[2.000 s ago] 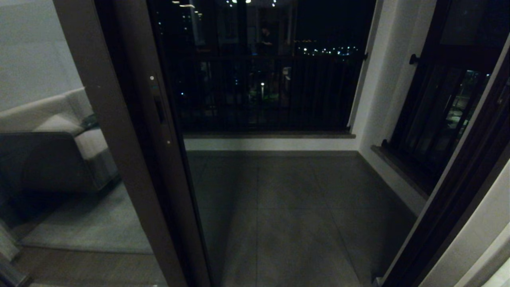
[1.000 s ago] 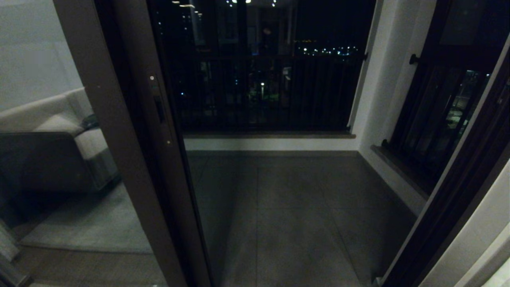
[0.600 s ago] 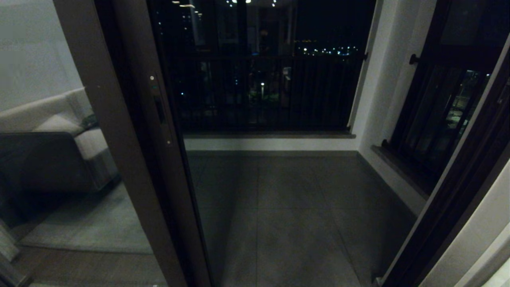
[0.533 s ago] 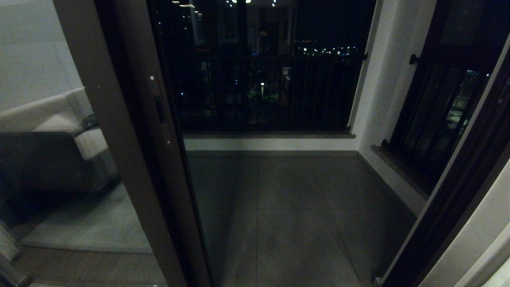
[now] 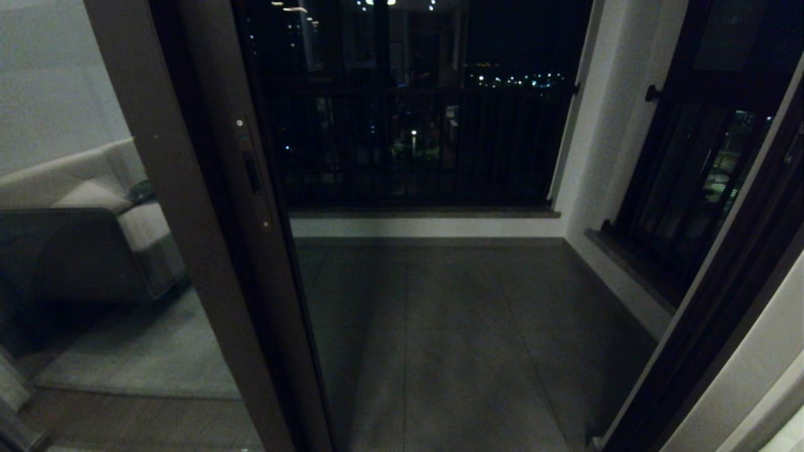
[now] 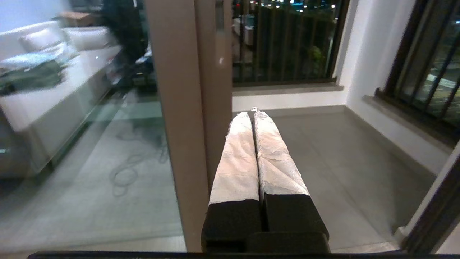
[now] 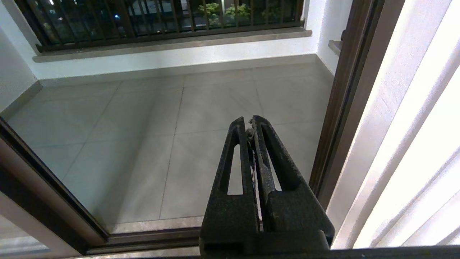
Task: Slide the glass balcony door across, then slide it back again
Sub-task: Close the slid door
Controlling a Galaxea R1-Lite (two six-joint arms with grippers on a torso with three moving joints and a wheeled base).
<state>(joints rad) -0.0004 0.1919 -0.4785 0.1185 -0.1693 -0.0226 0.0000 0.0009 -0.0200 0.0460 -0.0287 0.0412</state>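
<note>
Door: we are seeing the glass balcony door standing at the left of the opening, its brown edge stile carrying the narrow handle slot.
Opening: the doorway to the tiled balcony floor is lying open, with the railing at the far side.
Left tool: our left tool is hovering just beside the door's stile, taped fingers pressed together, holding nothing; whether it is touching the frame we cannot tell.
Right tool: our right tool is hanging over the floor near the right jamb, fingers closed and empty.
Beyond the glass: a sofa is showing.
</note>
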